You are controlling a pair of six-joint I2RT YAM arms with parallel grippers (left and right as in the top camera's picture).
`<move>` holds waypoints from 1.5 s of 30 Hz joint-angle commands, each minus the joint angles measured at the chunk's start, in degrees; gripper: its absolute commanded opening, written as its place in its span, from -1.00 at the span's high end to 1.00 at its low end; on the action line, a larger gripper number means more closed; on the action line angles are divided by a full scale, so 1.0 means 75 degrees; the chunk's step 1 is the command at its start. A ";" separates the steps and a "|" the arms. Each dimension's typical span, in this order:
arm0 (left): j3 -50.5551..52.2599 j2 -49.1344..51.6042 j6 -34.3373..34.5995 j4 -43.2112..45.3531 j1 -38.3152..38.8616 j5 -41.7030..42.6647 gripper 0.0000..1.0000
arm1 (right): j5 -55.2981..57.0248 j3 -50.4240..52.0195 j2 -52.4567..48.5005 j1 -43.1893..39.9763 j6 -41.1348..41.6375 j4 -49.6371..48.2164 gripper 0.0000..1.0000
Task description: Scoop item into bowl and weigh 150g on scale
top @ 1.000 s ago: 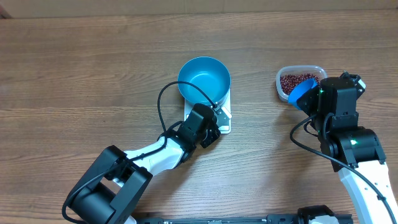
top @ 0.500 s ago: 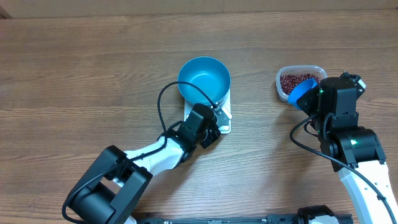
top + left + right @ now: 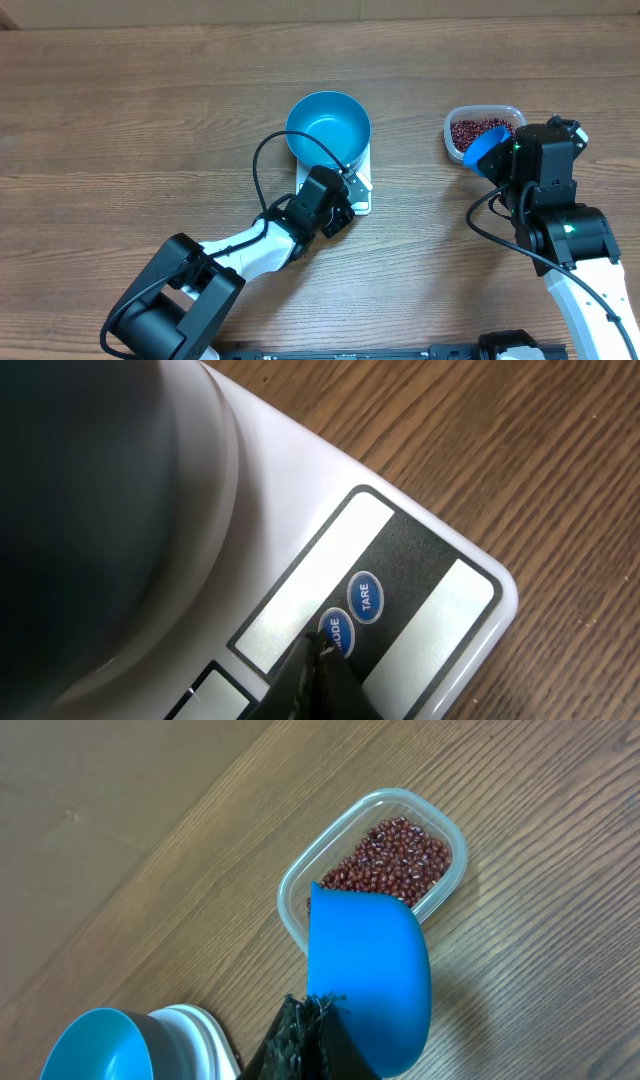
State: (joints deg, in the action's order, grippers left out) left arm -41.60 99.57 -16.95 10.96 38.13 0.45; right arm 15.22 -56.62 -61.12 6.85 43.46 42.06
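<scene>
Overhead and wrist views of the weighing station. We see the teal bowl (image 3: 328, 128) standing upright on the white scale (image 3: 361, 192), near the middle of the wooden table (image 3: 150, 100). The scale's control strip faces the robot.

The left gripper (image 3: 318, 650) has its two fingers pressed together with nothing between them. In the left wrist view their joined tip overlaps the edge of the MODE button (image 3: 339, 628), just beside the TARE button (image 3: 365, 597) and the pale display window (image 3: 315, 582). We cannot tell whether the tip actually presses the button. The bowl fills the upper left of this view as a dark blur.

The right gripper (image 3: 316, 1008) is clamped on the near end of the blue scoop (image 3: 368, 975), whose far rim lies over the near wall of the clear tub (image 3: 296, 880). We see only the scoop's outer shell, so we cannot tell its contents. The red-brown beans (image 3: 392, 858) lie heaped in the tub, well apart from the bowl, to its right.
</scene>
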 commanded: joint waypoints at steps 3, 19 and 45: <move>0.0026 0.0312 -0.0108 -0.0111 -0.0047 0.0055 0.91 | 0.0017 -0.0248 0.0067 0.0041 -0.0055 -0.0041 0.92; 0.0026 0.0312 0.0099 -0.0114 -0.0181 0.0093 0.91 | 0.0017 -0.0248 0.0070 0.0041 -0.0055 -0.0041 0.92; 0.0026 0.0312 0.0117 -0.0143 -0.0181 0.0087 0.92 | 0.0017 -0.0248 0.0067 0.0041 -0.0055 -0.0047 0.92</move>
State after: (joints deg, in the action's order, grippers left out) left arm -41.60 99.57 -16.69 10.96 37.43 1.52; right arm 15.22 -56.62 -61.12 6.85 43.44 42.06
